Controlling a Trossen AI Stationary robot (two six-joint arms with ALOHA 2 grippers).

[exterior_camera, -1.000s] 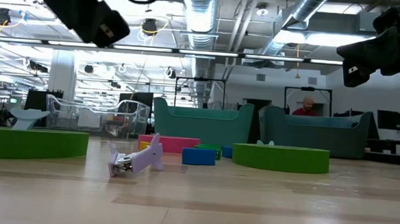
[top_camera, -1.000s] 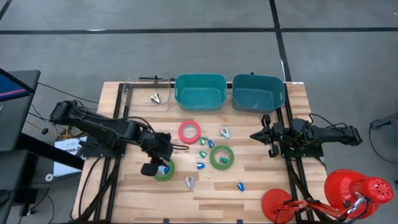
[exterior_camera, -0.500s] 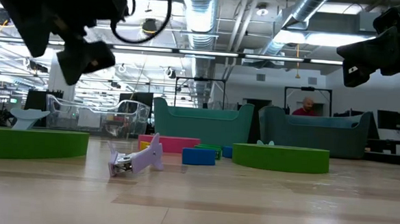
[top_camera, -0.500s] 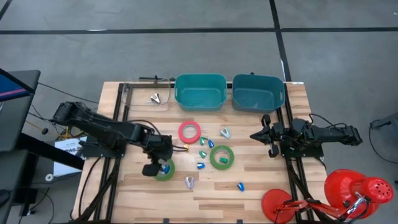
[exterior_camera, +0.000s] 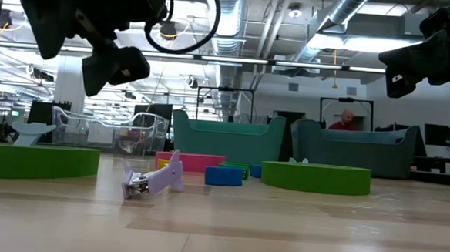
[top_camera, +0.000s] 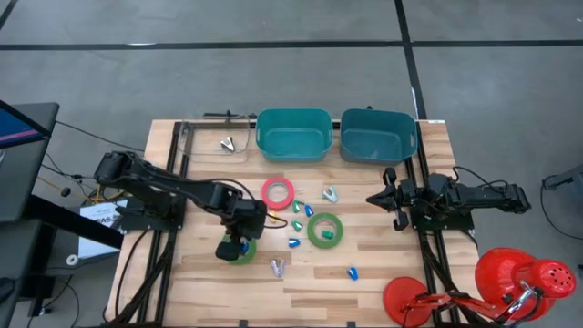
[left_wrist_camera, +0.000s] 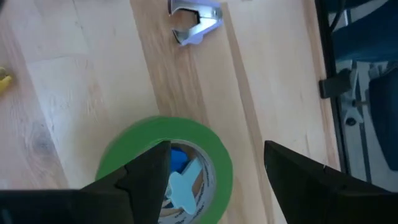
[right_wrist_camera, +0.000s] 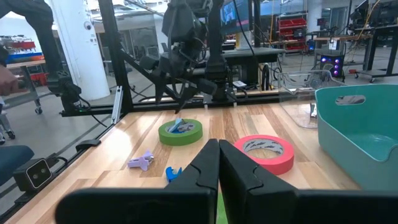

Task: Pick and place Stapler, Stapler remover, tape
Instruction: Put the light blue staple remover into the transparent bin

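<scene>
My left gripper (top_camera: pixel 234 244) hangs open above the near-left green tape roll (left_wrist_camera: pixel 163 163), which lies flat on the table. One finger (left_wrist_camera: pixel 146 177) is over the roll's open centre, the other (left_wrist_camera: pixel 298 180) outside its rim. A pale blue piece (left_wrist_camera: pixel 184 188) lies in that centre. A pink-red tape roll (top_camera: pixel 278 192) and a second green roll (top_camera: pixel 324 230) lie flat mid-table. A lilac staple remover (top_camera: pixel 277 266) lies near the front, and tiny blue and green staplers (top_camera: pixel 297 223) are scattered between the rolls. My right gripper (top_camera: pixel 386 199) waits shut at the right edge.
Two teal bins (top_camera: pixel 293 134) (top_camera: pixel 378 135) stand at the far edge, with a clear tray (top_camera: pixel 217 141) holding a silver remover to their left. Another remover (top_camera: pixel 330 194) and a blue piece (top_camera: pixel 352 271) lie loose on the table. A red lamp (top_camera: pixel 510 278) sits off the near-right corner.
My left gripper has come down and moved a little toward the table's right, over the near-left green roll, tipping more steeply downward. Its fingers have opened. The rolls and small pieces have stayed where they were.
</scene>
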